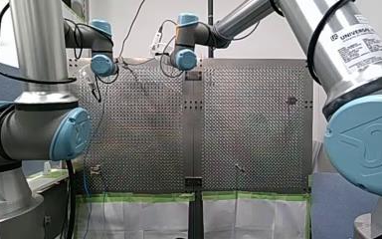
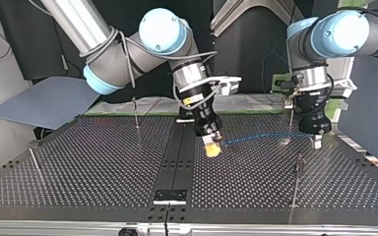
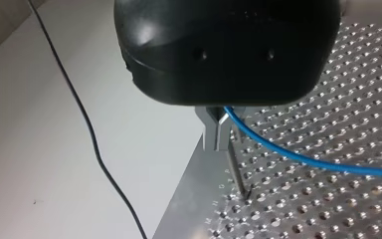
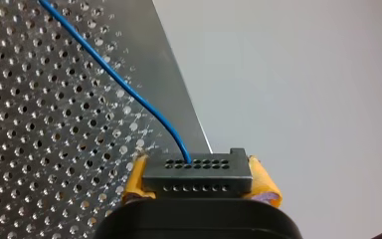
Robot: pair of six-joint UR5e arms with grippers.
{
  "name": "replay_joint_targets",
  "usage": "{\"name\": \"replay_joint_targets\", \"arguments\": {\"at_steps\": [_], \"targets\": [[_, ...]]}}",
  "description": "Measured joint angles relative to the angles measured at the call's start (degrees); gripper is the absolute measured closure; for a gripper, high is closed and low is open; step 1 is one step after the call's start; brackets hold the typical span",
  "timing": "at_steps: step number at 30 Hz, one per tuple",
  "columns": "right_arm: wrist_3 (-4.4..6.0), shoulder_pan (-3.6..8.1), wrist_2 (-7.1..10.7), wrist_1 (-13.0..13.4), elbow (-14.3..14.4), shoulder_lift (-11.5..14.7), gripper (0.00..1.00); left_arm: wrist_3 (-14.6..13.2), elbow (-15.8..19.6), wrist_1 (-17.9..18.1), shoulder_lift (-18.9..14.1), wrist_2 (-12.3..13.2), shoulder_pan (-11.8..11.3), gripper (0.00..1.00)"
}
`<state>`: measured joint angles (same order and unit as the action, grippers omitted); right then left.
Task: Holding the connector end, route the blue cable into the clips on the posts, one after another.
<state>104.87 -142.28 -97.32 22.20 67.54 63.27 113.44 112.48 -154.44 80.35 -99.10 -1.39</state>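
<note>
The blue cable (image 2: pixel 261 136) stretches low over the perforated table (image 2: pixel 103 162) between my two grippers. My right gripper (image 2: pixel 212 147), with yellow pads (image 4: pixel 137 179), is shut on the black connector (image 4: pixel 199 180); the blue cable (image 4: pixel 119 79) leaves the connector's face. At the top view's right, my left gripper (image 2: pixel 316 141) hangs near the table's edge. Its metal fingers (image 3: pixel 214 134) are shut on the blue cable (image 3: pixel 298 157), right beside a thin post (image 3: pixel 237 172). Whether the cable sits in that post's clip is hidden.
More thin posts stand on the table: one (image 2: pixel 298 169) near the front under my left gripper, one (image 2: pixel 136 112) at the back and one (image 2: pixel 34 164) at the top view's left. A black centre strip (image 2: pixel 177 152) divides the table. A loose black wire (image 3: pixel 89 134) lies off its edge.
</note>
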Motion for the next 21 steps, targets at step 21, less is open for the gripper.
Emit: {"name": "replay_joint_targets", "arguments": {"at_steps": [21], "targets": [[0.25,0.16,-0.06,-2.6,-1.2,0.3,1.00,0.3,-0.9,0.5,2.2,6.8,-3.5,1.00]]}}
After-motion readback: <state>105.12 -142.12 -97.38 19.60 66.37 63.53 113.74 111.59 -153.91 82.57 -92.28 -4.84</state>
